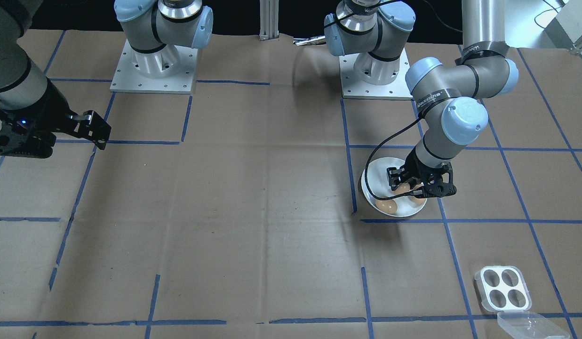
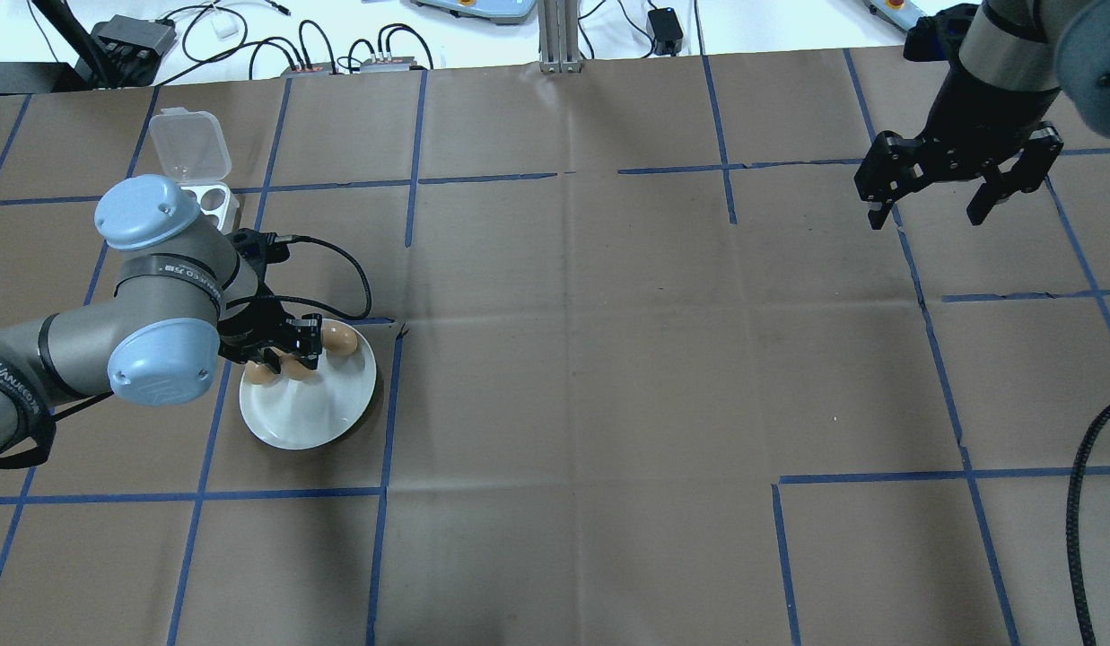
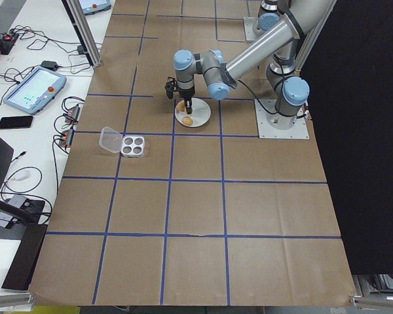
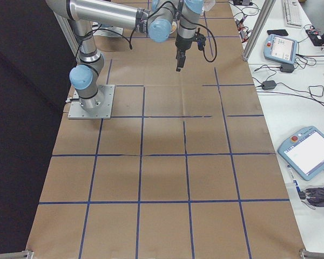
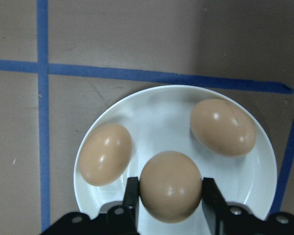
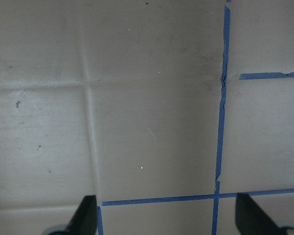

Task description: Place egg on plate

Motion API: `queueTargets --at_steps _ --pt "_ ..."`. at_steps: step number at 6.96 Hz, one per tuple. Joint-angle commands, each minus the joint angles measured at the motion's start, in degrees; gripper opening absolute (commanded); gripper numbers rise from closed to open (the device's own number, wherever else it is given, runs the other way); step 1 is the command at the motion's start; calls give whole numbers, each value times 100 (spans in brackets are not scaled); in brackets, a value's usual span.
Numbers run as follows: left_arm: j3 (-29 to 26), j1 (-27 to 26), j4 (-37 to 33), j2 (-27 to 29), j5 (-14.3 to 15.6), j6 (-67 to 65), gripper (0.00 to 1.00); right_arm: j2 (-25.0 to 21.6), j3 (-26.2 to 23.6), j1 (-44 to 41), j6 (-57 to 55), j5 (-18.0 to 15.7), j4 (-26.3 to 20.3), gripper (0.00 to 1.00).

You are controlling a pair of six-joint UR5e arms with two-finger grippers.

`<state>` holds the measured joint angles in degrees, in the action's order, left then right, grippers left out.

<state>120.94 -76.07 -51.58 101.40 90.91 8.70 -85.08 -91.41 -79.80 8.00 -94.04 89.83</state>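
The white plate (image 5: 161,110) lies on the brown table cover, in the overhead view at the left (image 2: 312,417). Two brown eggs rest on it, one at the left (image 5: 106,153) and one at the upper right (image 5: 223,127). A third egg (image 5: 170,186) sits between the fingers of my left gripper (image 5: 170,198), which is shut on it just above the plate's near side. From the front, my left gripper (image 1: 415,188) stands over the plate (image 1: 378,176). My right gripper (image 2: 927,217) hangs open far to the right over bare table, holding nothing.
A small white four-cup egg tray (image 2: 205,202) with its clear lid (image 2: 188,144) folded open stands beyond the plate; its cups (image 1: 502,287) hold nothing. Blue tape lines cross the brown cover. Cables and devices lie along the far table edge (image 2: 339,54).
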Motion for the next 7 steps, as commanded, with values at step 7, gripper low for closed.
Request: queueTargets --at_steps 7 --pt "-1041 -5 -2059 -1306 15 62 100 0 0 0 0 0 0 100"
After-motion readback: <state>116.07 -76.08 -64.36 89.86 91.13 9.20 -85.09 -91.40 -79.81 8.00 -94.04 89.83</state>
